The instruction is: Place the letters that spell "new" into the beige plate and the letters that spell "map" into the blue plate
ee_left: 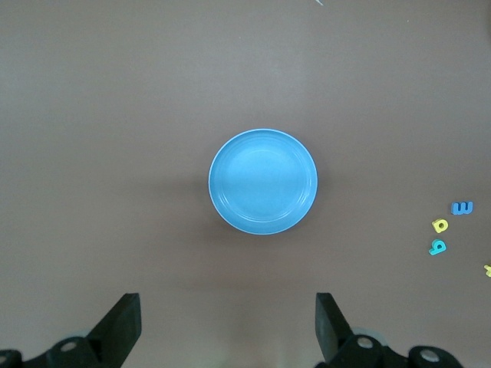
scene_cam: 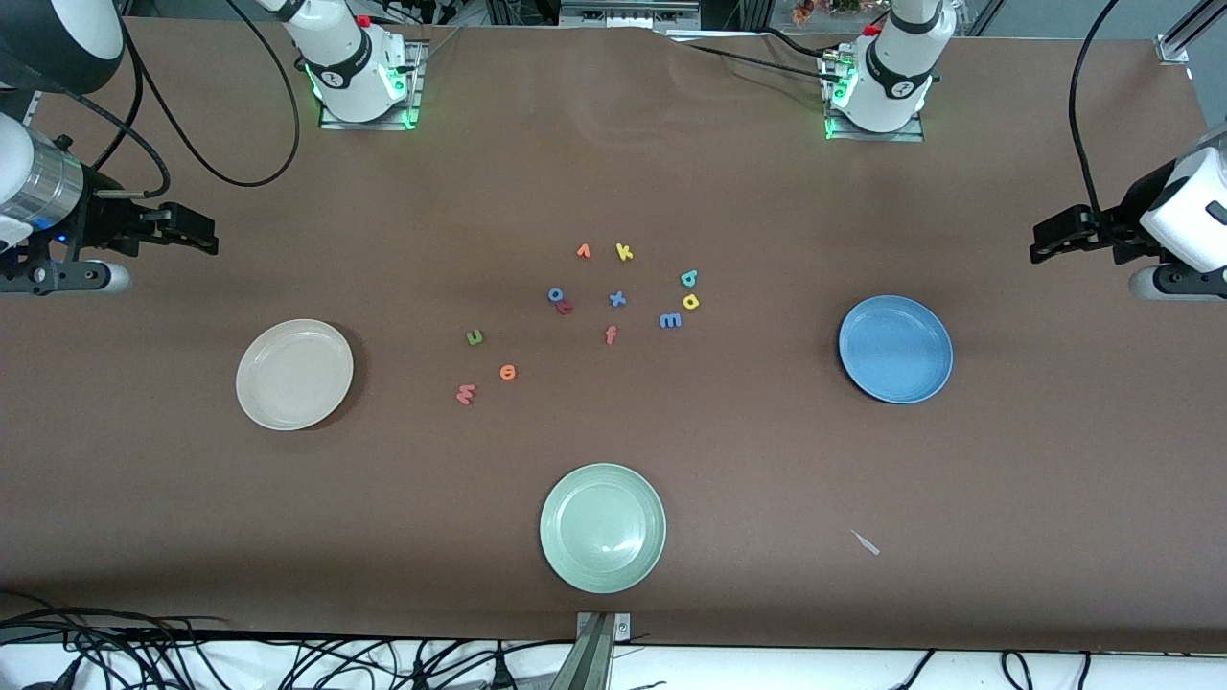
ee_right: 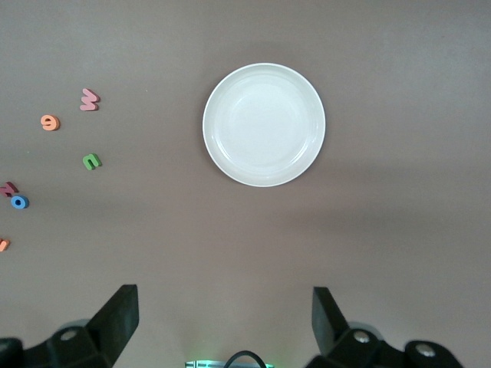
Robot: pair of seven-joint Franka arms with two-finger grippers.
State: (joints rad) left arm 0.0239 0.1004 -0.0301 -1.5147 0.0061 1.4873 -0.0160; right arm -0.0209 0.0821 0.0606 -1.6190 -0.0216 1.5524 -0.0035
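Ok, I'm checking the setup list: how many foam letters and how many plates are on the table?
Small coloured foam letters: 12
Round rimmed plates: 3 (beige plate, blue plate, pale green plate)
Total: 15

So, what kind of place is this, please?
Most likely a robotics lab bench, not a home. Two arm bases are bolted to a brown table, loose cables lie along its edge, and the foam letters and blue plate look laid out for a test.

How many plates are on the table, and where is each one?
3. The beige plate lies toward the right arm's end, the blue plate toward the left arm's end, the pale green plate nearest the front camera. None seems hidden.
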